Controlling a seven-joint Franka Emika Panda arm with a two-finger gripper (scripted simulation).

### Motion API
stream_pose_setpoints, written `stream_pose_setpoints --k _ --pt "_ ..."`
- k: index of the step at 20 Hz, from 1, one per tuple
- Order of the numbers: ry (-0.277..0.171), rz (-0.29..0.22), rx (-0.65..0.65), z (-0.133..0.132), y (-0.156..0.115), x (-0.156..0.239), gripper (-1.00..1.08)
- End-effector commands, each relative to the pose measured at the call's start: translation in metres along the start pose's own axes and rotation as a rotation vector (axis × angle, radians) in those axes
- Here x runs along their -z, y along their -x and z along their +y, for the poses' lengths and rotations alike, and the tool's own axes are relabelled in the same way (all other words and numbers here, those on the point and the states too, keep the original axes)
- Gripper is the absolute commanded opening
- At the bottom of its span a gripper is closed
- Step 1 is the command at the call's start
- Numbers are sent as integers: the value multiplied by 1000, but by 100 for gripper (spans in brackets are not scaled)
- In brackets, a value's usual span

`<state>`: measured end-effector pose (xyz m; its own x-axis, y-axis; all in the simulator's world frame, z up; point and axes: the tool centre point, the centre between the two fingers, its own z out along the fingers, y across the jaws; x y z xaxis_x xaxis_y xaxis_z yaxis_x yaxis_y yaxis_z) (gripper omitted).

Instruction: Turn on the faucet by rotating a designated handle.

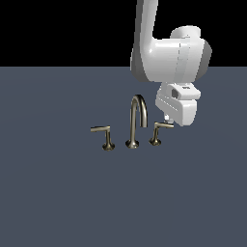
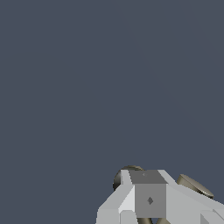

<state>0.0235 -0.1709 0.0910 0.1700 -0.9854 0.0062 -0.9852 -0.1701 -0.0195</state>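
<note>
Fingers (image 2: 148, 199) over handle (image 1: 159, 131); faucet (image 1: 137, 120) on plain slate-grey floor (image 1: 58, 193), black backdrop.

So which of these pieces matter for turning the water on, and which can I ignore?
Part of the job:
- brushed-metal lever handle with the short bar on a leaning stem
- white tool, close by that bar's end

Just there:
- brushed-metal lever handle with the longer bar on an upright stem
- tall arched gooseneck spout
- dark grey-blue surface

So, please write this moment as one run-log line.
arm: white gripper at leaning brass-grey lever handle | contact: unclear | arched spout: untouched
</note>
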Motion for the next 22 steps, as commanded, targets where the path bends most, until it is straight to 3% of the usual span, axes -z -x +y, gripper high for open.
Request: stream_pose_setpoints --k 1,8,10,22 --pt "14 -6 -4 15 3 0 -100" --pt "19 -6 -9 39 5 1 -100" --pt "6 -2 0 28 6 0 -100" --pt "18 -6 -8 57 40 1 -100"
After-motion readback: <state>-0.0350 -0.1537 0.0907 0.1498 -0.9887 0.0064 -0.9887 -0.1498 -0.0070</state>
